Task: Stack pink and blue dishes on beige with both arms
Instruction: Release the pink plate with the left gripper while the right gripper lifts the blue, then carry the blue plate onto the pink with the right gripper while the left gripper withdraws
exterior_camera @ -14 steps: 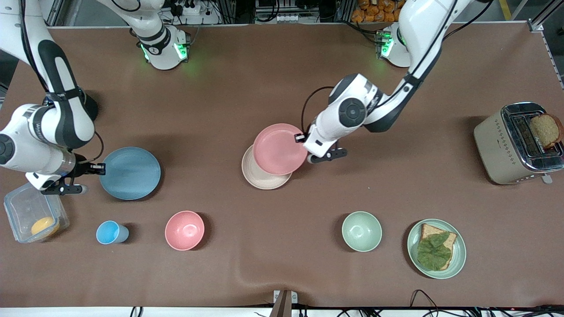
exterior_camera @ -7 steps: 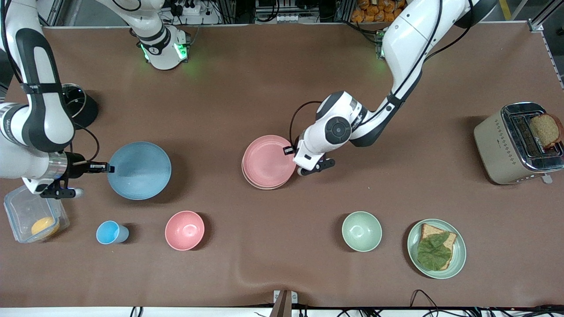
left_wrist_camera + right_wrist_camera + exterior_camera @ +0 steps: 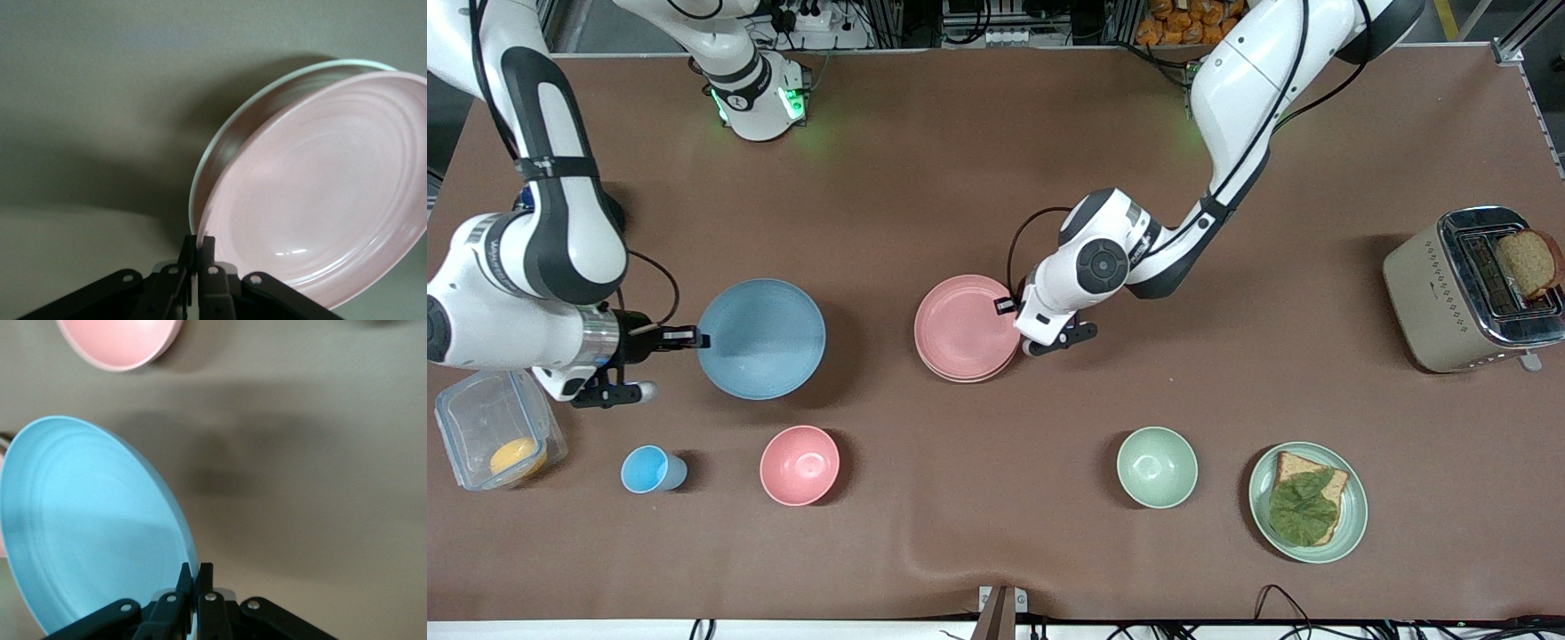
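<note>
The pink plate (image 3: pixel 966 327) now sits almost squarely on the beige plate (image 3: pixel 925 351), seemingly resting, left gripper (image 3: pixel 1005 305) pinching its rim, while the right gripper (image 3: pixel 696 338), clamped on the airborne blue plate (image 3: pixel 761 339), has carried it closer, over bare table.

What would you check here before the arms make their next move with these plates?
1. Pink plate sits on the beige plate: ok, nearly centred, only a beige edge showing.
2. Left gripper has let go of the pink plate: not ok, its fingers pinch the rim.
3. Right gripper holds the blue plate firmly: ok, shut on the rim.
4. Blue plate is over the stack: not ok, it is off toward the right arm's end.
5. Pink bowl and blue cup are out of the way: ok, both nearer the front camera.
</note>
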Tool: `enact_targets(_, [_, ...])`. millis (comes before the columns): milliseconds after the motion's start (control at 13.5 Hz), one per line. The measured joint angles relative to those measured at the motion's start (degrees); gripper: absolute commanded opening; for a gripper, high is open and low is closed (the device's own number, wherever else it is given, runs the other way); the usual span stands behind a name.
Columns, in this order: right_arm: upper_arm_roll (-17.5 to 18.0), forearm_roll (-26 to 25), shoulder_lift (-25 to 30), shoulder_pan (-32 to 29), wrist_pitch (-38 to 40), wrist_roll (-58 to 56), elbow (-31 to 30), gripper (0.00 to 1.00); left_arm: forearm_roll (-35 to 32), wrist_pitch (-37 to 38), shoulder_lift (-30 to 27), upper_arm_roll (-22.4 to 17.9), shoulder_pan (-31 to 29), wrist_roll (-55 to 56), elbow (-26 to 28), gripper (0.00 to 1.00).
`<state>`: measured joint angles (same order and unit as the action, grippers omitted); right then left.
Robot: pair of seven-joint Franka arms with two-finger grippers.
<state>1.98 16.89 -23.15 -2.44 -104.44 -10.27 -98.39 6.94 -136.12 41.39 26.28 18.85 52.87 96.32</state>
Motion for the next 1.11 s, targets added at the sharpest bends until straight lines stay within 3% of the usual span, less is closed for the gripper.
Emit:
enact_targets(74, [0.0, 1.0, 0.0, 0.5, 0.8, 0.0, -0.1, 0.00, 0.0, 0.0, 0.0, 0.0, 0.1, 0.0, 0.0, 0.99])
enact_targets(519, [0.2, 5.8, -1.4, 9.7, -0.3, 2.5, -1.7, 0.00, -4.2, 0.3, -2.7, -1.4, -1.6, 0.0, -2.1, 1.00])
enact_targets(815, [0.4, 11.6, -1.7, 19.7, -10.3, 9.0, -7.6, 0.00, -11.8, 13.9, -15.8, -1.7, -11.0, -5.2, -3.5, 1.00])
enact_targets(1111, [0.4, 12.4, -1.7, 27.2, -16.5, 17.7, -8.8, 0.00, -16.1, 26.9, -27.7, -1.9, -19.0, -16.7, -3.4, 1.00])
